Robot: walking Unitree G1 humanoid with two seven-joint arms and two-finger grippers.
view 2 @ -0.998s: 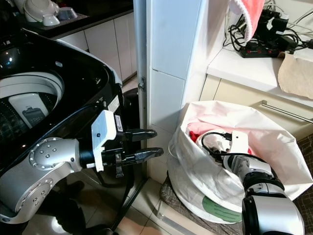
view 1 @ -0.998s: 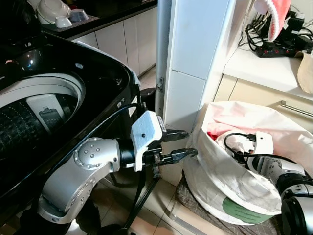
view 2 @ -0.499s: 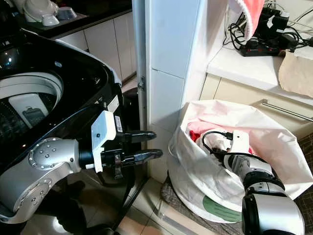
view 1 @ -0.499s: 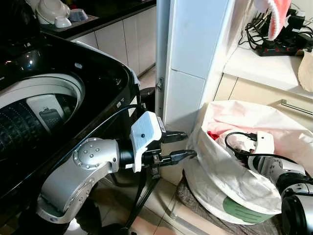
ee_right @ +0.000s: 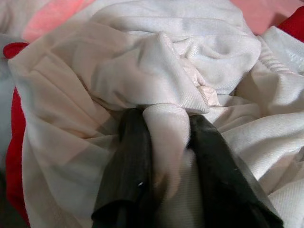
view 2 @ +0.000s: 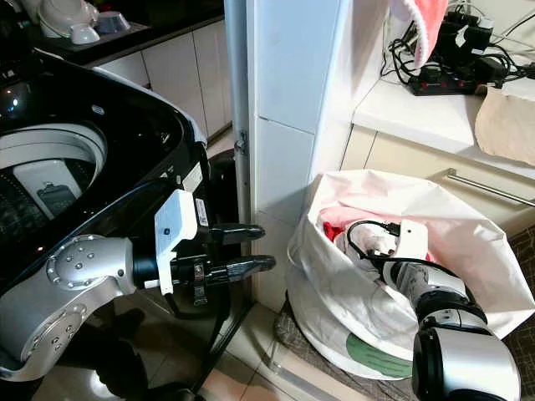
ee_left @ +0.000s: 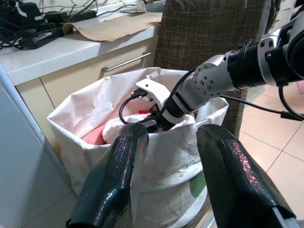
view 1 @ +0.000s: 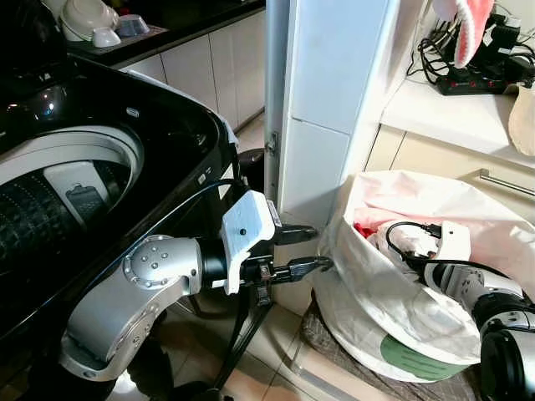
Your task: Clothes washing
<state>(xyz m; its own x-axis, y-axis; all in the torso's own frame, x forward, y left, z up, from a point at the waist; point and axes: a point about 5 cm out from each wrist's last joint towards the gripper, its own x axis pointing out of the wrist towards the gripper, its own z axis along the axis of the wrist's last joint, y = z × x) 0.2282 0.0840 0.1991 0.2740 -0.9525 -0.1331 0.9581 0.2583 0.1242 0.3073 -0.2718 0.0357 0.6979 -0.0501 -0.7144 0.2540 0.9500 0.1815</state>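
Fold of white garment (ee_right: 164, 137) pinched between right pincer (ee_right: 166, 142) fingers, inside laundry bag (view 1: 393, 317).

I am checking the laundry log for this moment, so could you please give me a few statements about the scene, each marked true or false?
1. The right tool has its fingers closed on a fold of white cloth. True.
2. The left tool is inside the laundry bag. False: it hovers open outside the bag, beside it.
3. The washing machine has its lid shut. False: it is open and the drum shows.
4. Red fabric lies among the clothes in the bag. True.
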